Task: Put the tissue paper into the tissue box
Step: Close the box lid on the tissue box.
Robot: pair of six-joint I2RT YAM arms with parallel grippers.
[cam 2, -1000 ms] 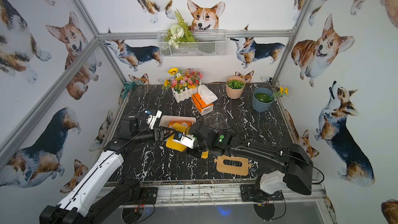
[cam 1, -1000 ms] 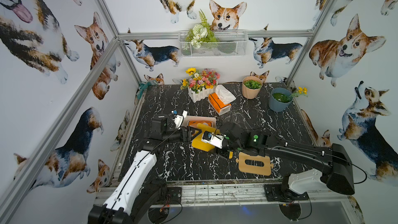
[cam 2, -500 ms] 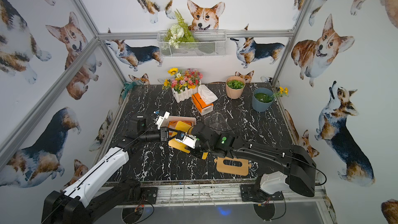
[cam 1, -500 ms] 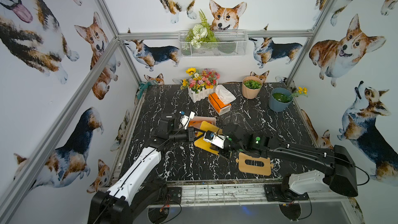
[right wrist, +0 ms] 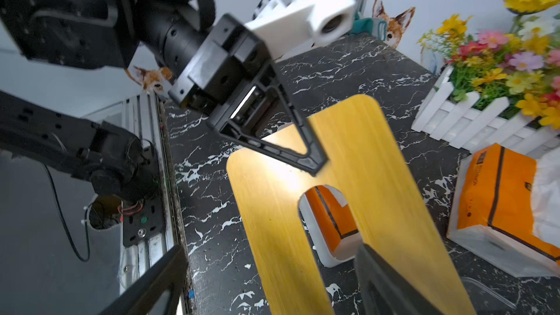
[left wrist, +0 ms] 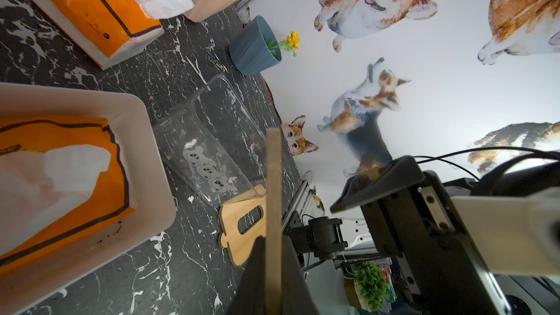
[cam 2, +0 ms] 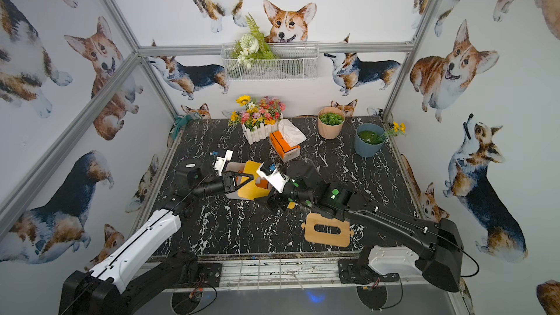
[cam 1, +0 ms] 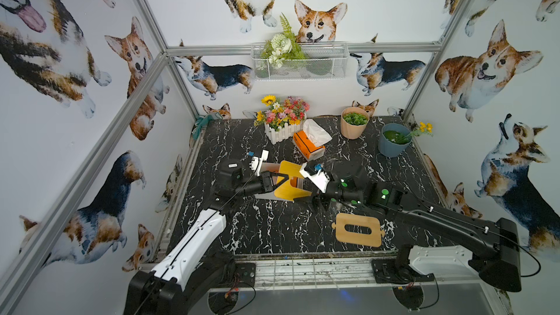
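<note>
Tissue pack: the orange pack (left wrist: 60,133) lies inside the white tissue box (left wrist: 157,177), at the lower left of the left wrist view. White paper shows at its torn top, so the pack looks already placed.
Lid: the slotted wooden lid (right wrist: 372,159) hangs tilted above the box and is not seated on the rim. Through its slot, at the centre of the right wrist view, a corner of the box and the pack show.
Left gripper: the left gripper (right wrist: 316,167) is pressed together on one short end of the lid. In the left wrist view the board stands edge-on between its fingers.
Right gripper: the right gripper (cam 1: 318,202) is spread wide at the lid's other end and holds nothing. Its fingers show at the lower left and lower right of the right wrist view.
Key relation: the lid's long axis runs from the left gripper toward the right one, and the box sits beneath it.
Nearer arm: the left, since it alone carries the lid.
Next move, as I judge it: level the lid and lower it onto the rim, slot over the paper.
Unclear: whether the lid's long side lines up with the box's.
Risk: a one-ended pinch may let the board swing or land skewed.
Nearby: a second pack (cam 1: 307,143) in the upper centre and a spare lid (cam 1: 357,229) at lower right of a top view; a clear tub (left wrist: 206,146).
</note>
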